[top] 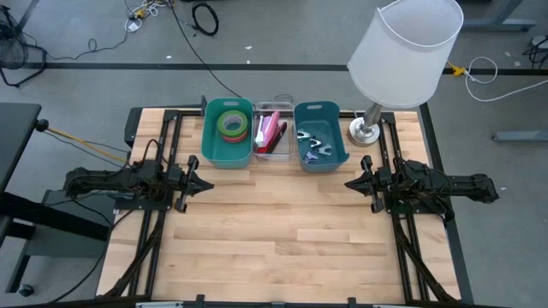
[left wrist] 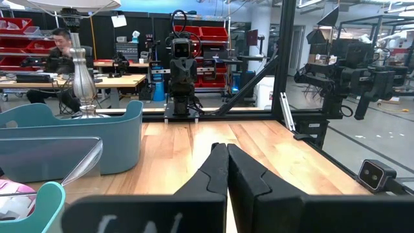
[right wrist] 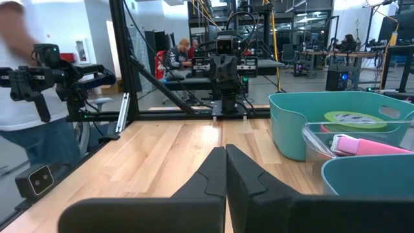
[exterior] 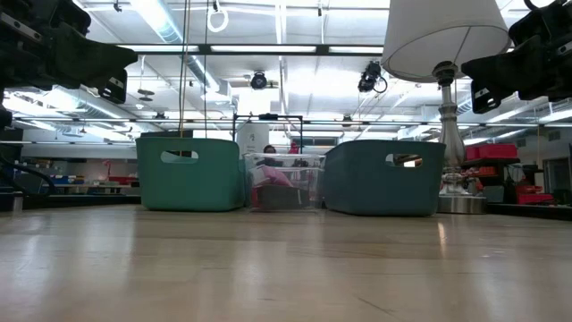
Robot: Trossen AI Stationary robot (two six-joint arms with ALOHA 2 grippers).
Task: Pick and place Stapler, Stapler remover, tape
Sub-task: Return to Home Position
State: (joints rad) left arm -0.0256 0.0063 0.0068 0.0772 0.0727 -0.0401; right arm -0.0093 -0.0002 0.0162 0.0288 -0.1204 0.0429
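Along the counter's (top: pixel 282 222) far edge, seen from above, a green bin (top: pixel 208 137) holds the tape rolls (top: pixel 232 125), a clear bin (top: pixel 274 156) the staplers (top: pixel 271 134), and a blue bin (top: pixel 341 141) the staple removers (top: pixel 312 147), with a lamp (top: pixel 402 51) just beside it. The left gripper (top: pixel 205 185) and right gripper (top: pixel 351 183) face each other, well apart from the bins.

At counter level, the three bins stand side by side and both arms hang high above the wood.

The left wrist view shows its fingers (left wrist: pixel 217 171) pressed together, holding nothing.

The right wrist view shows its fingers (right wrist: pixel 213 171) likewise closed and empty. Tape lies in the green bin and a pink stapler (right wrist: pixel 369 145) in the clear one.
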